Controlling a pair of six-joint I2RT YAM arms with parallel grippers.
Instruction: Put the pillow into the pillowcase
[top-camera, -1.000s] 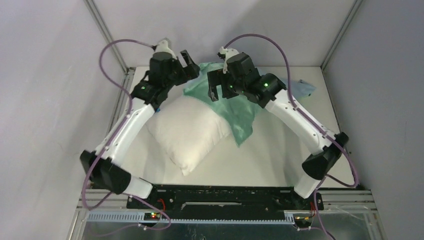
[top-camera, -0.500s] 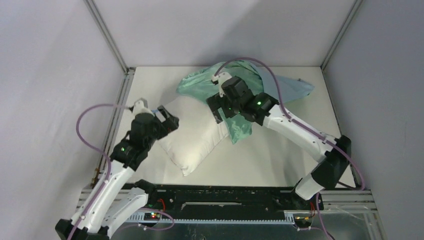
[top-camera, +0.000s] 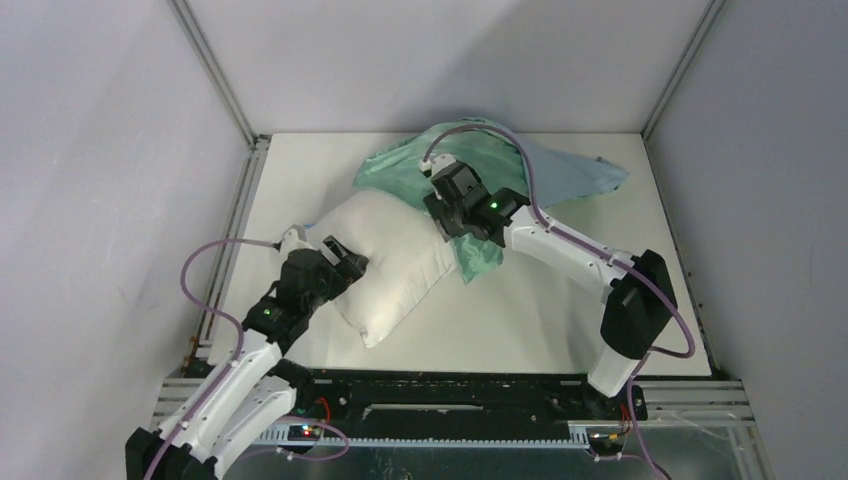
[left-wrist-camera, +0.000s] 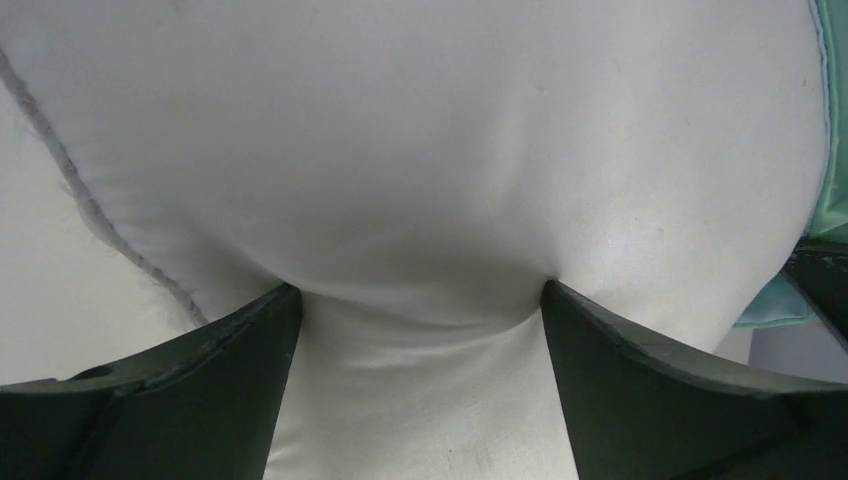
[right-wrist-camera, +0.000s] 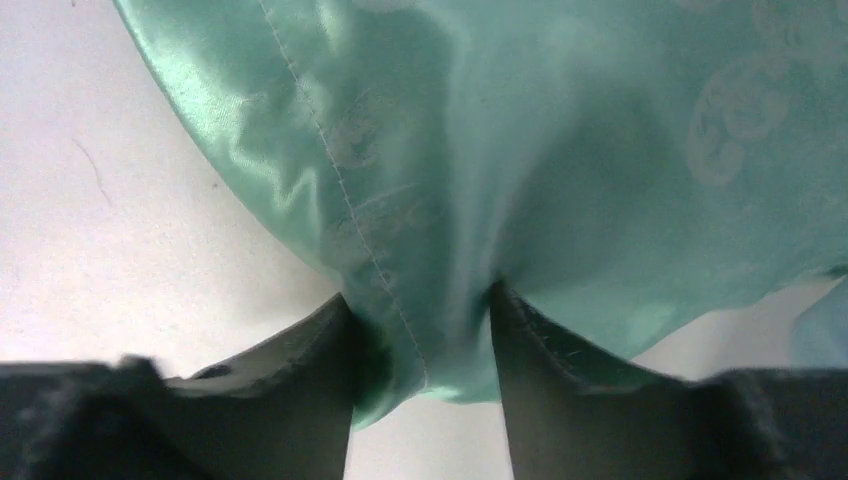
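Note:
The cream pillow (top-camera: 395, 262) lies slantwise at the table's middle, and it fills the left wrist view (left-wrist-camera: 420, 150). My left gripper (top-camera: 348, 263) presses into its left edge, jaws wide open (left-wrist-camera: 420, 297), with the pillow bulging between the fingertips. The pillowcase (top-camera: 490, 165) lies crumpled behind the pillow, green inner side up and light blue at the far right. A green flap of it lies beside the pillow's right corner. My right gripper (top-camera: 447, 215) sits on that flap. Its jaws (right-wrist-camera: 420, 292) stand partly open either side of a bunched fold of the green fabric (right-wrist-camera: 560, 130).
White table surface (top-camera: 560, 315) shows to the right of the pillow and in the right wrist view (right-wrist-camera: 120, 200). Grey walls and metal corner posts (top-camera: 215, 75) close in the back and sides. A sliver of pillowcase (left-wrist-camera: 832, 150) shows at the left wrist view's right edge.
My left arm swung back from the far side to the near left, and its open jaws pushed into the pillow. My right gripper came down onto the green flap and its jaws narrowed.

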